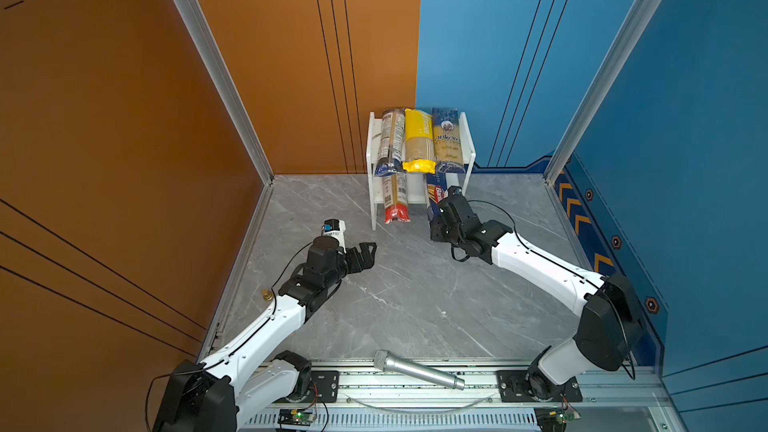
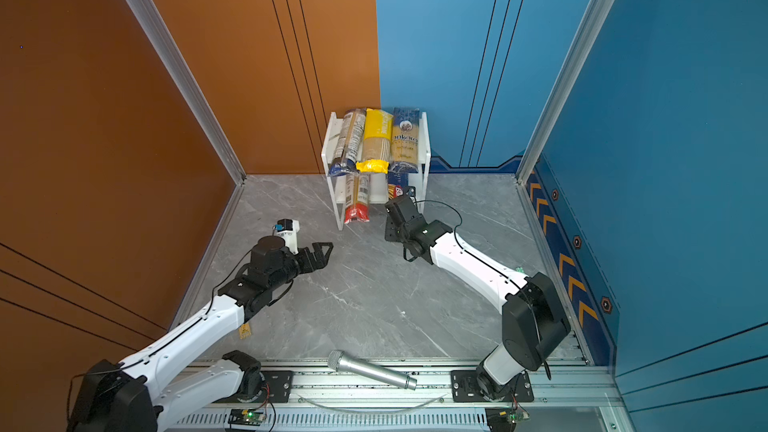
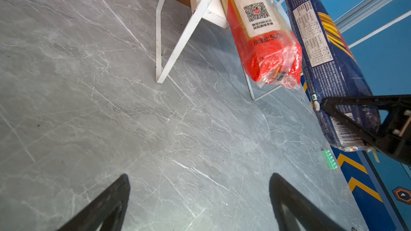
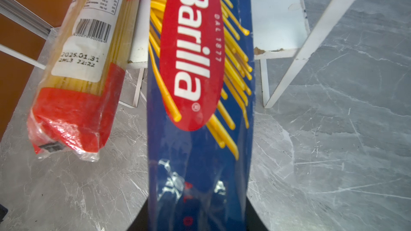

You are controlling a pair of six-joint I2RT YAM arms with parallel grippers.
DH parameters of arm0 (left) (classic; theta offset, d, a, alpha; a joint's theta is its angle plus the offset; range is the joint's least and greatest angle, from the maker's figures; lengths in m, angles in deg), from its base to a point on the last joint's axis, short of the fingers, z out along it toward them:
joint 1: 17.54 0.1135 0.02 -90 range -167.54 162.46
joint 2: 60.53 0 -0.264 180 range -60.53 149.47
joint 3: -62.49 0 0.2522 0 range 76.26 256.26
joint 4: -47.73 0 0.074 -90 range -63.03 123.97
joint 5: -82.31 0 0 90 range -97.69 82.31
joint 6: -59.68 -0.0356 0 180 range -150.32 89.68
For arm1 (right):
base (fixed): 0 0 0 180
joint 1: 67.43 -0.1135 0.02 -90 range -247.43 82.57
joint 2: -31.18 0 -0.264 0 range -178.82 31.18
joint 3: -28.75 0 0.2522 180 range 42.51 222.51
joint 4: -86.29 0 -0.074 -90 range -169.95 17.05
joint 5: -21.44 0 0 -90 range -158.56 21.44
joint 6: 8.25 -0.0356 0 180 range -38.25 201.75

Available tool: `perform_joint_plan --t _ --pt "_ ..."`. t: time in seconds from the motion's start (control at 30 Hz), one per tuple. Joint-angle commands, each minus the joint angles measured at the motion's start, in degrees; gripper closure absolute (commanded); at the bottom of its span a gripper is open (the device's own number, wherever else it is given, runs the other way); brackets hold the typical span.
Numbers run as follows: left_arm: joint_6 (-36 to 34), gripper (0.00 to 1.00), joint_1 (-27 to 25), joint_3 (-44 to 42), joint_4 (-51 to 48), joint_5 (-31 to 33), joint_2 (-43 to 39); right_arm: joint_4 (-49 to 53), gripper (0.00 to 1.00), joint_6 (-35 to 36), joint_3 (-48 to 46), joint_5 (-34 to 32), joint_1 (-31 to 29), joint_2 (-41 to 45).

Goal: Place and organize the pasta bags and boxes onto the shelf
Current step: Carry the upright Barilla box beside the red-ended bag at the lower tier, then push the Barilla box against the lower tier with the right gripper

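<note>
The white shelf [image 1: 470, 147] stands at the back wall. Its upper board carries three packs side by side: a clear one with dark-blue ends [image 1: 390, 139], a yellow one [image 1: 419, 141] and the dark-blue Ankara [image 1: 448, 141]. On the lower board lies the red-ended pack [image 1: 395, 201], jutting out over the front. Beside it, my right gripper [image 4: 198, 216] is shut on the near end of the dark-blue Barilla pack [image 4: 200, 141], whose far end reaches into the lower tier [image 2: 397, 189]. My left gripper [image 3: 200, 175] hangs open and empty over the floor, left of the shelf [image 1: 365, 253].
A silver microphone [image 1: 417, 369] lies on the front rail. A small green connector block [image 3: 329, 158] sits by the right wall's base. Orange wall on the left, blue wall on the right and behind. Grey marble floor [image 1: 415, 292] spreads between the arms.
</note>
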Motion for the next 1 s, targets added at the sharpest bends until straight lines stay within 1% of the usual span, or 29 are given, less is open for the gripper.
perform_joint_plan --t 0.0,0.97 --pt "-0.2 0.02 0.6 -0.3 0.4 -0.6 -0.6 -9.3 1.00 1.7 4.2 -1.6 0.2 1.1" --pt "-0.2 0.02 1.6 -0.9 1.8 -1.4 0.2 -11.2 1.00 2.8 8.7 -1.1 1.7 -3.4"
